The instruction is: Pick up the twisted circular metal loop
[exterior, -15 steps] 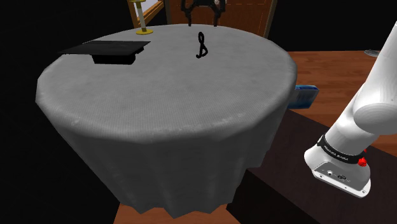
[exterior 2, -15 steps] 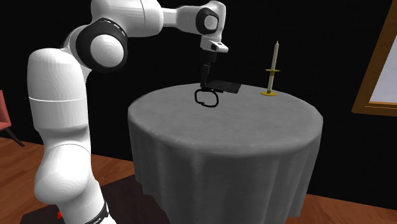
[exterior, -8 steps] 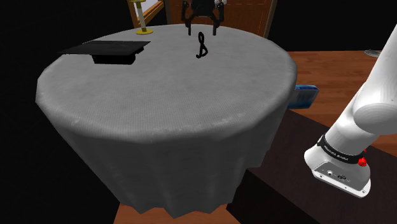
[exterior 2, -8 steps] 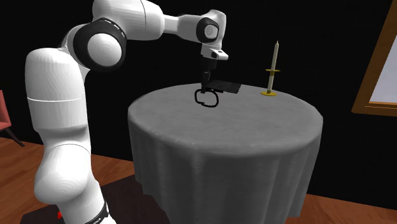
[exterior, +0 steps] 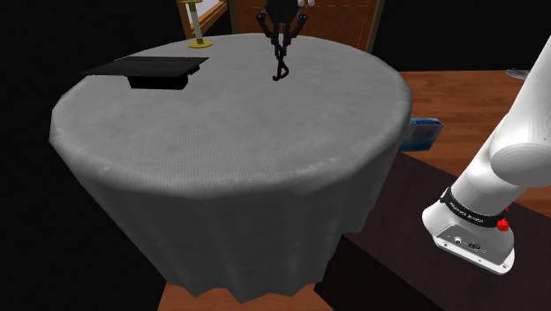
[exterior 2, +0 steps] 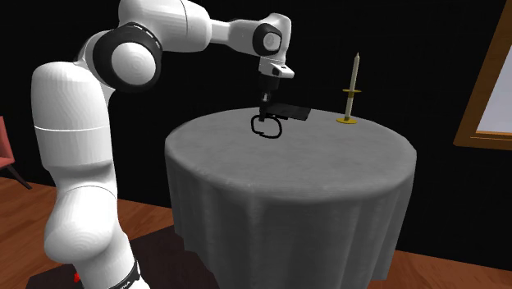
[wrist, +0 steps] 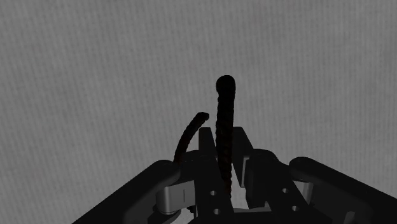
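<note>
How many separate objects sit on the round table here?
3: the black twisted loop clasped by the pincer, a flat black slab beside it, a candle on a gold holder near the edge.

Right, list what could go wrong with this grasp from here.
1. The fingers clasp just one thin strand of the loop, near its top. It may slip out or pivot as it lifts.
2. The loop's free end curls beside one finger and might snag there.
3. The candle stands on the same table. A dangling loop swung that way could topple it.
</note>
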